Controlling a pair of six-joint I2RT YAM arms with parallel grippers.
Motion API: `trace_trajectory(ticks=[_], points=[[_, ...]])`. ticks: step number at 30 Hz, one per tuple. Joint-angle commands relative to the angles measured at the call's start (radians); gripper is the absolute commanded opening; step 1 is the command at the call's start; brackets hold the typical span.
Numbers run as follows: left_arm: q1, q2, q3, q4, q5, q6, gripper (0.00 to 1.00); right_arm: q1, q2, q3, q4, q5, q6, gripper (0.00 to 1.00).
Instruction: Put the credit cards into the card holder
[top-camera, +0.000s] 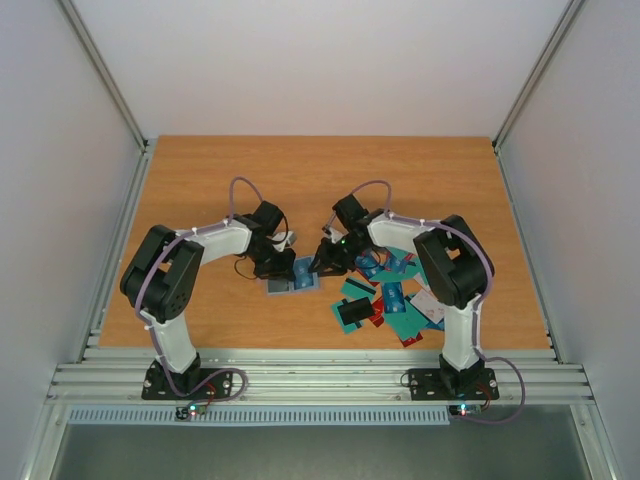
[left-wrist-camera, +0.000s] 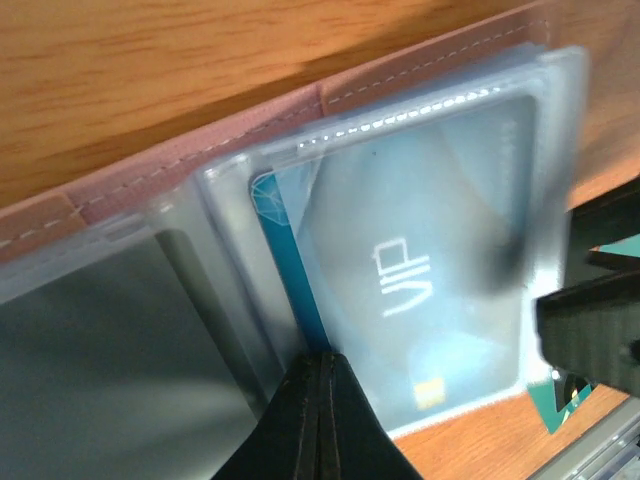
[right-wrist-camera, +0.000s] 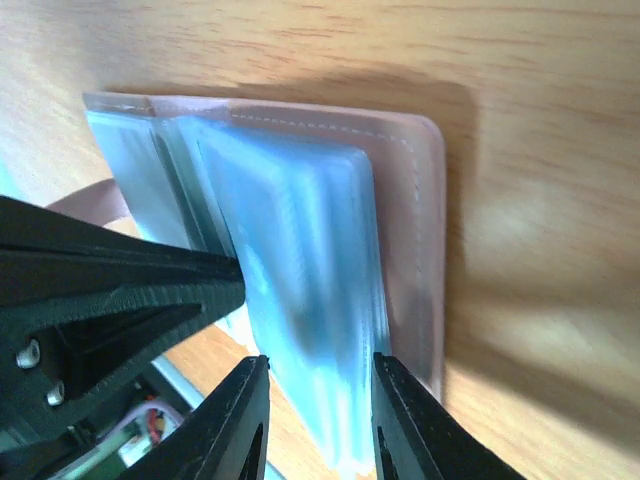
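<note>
we see the card holder lying open on the counter, left of the loose credit cards. the left tool is pressed together at its clear sleeves; the right tool straddles the holder's sleeve stack edge.

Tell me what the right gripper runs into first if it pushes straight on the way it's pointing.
Most likely the stack of clear plastic sleeves of the open card holder. The right gripper has a finger on either side of that stack's near edge. The tabletop seems to lie right behind, though depth is unclear.
</note>
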Motion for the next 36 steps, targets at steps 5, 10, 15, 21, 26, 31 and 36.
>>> trace_trajectory(ticks=[5,10,15,21,26,31,36], points=[[-0.008,0.02,-0.027,0.031,-0.009,0.012,0.0,0.01,-0.161,0.028,-0.139,0.13,-0.106,0.35],[-0.008,0.021,-0.026,0.032,-0.005,0.011,0.0,0.01,-0.126,0.016,-0.039,0.01,-0.053,0.37],[-0.008,0.01,-0.033,0.038,-0.004,0.008,0.0,0.01,-0.059,0.017,0.009,0.001,-0.017,0.37],[-0.008,-0.002,-0.04,0.04,-0.005,0.006,0.0,0.01,-0.007,0.007,0.033,-0.004,-0.007,0.37],[-0.008,-0.003,-0.04,0.042,-0.001,0.008,0.0,0.009,0.016,-0.002,0.039,-0.006,-0.008,0.37],[-0.008,-0.005,-0.041,0.05,0.006,0.003,0.0,0.01,0.034,-0.016,0.082,-0.058,0.01,0.37],[-0.008,-0.022,-0.034,0.04,0.01,-0.002,0.0,0.01,0.018,-0.021,0.11,-0.096,0.026,0.36]])
